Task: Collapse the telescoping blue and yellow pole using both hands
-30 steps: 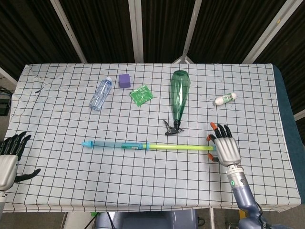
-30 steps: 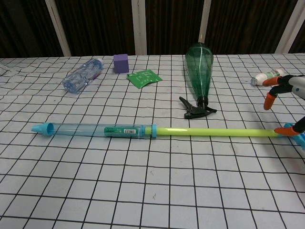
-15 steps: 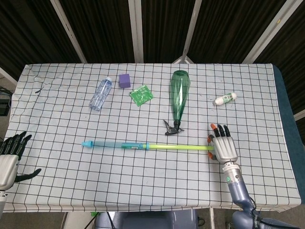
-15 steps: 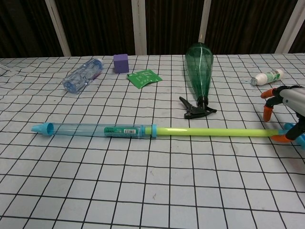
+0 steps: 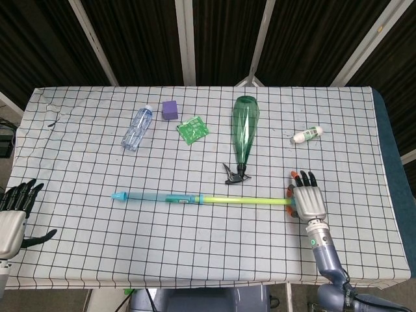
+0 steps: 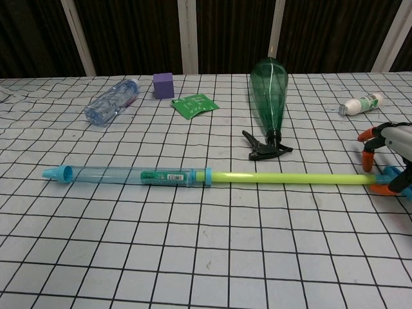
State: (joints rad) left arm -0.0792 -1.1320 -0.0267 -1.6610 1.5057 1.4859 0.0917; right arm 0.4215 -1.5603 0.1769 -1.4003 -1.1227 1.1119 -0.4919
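Dark slatted panels close off the back of the room, and in front of them a tabletop (image 5: 78, 156) under a black-gridded white cloth fills both views. The pole (image 5: 201, 199) lies across the lower middle of the head view, fully extended: blue tube on the left, yellow rod running right.

My right hand (image 5: 308, 200) sits at the rod's right end, low on the right side of the frame, fingers (image 5: 304, 175) pointing away from me. In the chest view an orange-tipped finger curls down at the blue end cap (image 6: 389, 175), but I cannot tell whether I have a real pinch or am only touching it. My left hand (image 5: 12, 216) hangs off the tabletop's lower left edge, fingers apart, holding nothing, well apart from the pole's blue tip.

The risk I see: with nothing bracing the left end, any push from the right would slide the whole pole leftward instead of telescoping it. A push slightly off-axis could also swing the rod up toward the green spray bottle (image 5: 244, 133), whose black trigger lies near it.
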